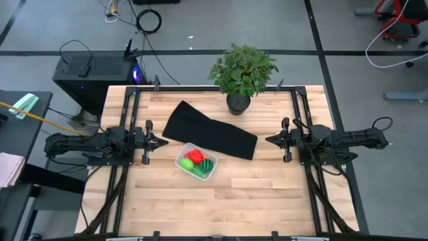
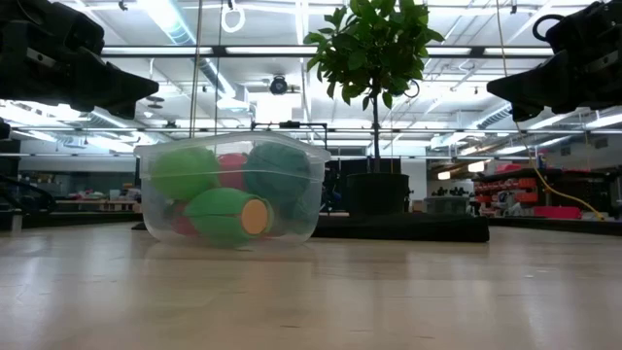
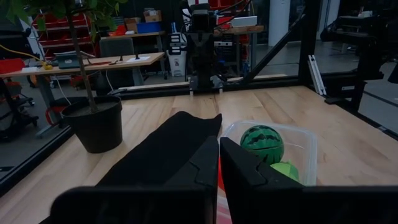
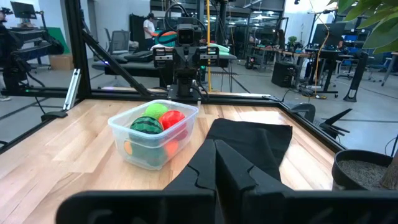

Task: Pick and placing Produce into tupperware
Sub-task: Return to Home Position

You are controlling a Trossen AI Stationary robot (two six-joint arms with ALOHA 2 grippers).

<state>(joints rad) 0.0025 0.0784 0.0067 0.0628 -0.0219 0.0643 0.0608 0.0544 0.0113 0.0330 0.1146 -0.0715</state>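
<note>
The clear tupperware (image 1: pixel 195 161) stands on the table's middle, next to the near edge of a black cloth mat (image 1: pixel 209 130). The produce lies inside it: a red piece (image 1: pixel 195 156), green pieces (image 1: pixel 187 165), and a dark striped green one (image 3: pixel 262 142). An orange end of a green piece (image 2: pixel 255 216) shows through the wall in the low view. My left gripper (image 1: pixel 164 142) hovers shut at the table's left, pointing level toward the tupperware. My right gripper (image 1: pixel 269 140) hovers shut at the right, pointing level the other way. Neither holds anything.
A potted leafy plant (image 1: pixel 241 73) stands at the table's far middle, beyond the mat. Black frame rails (image 1: pixel 127 114) run along the table's left and right sides. Bare wood (image 1: pixel 254 201) lies near the table's near edge.
</note>
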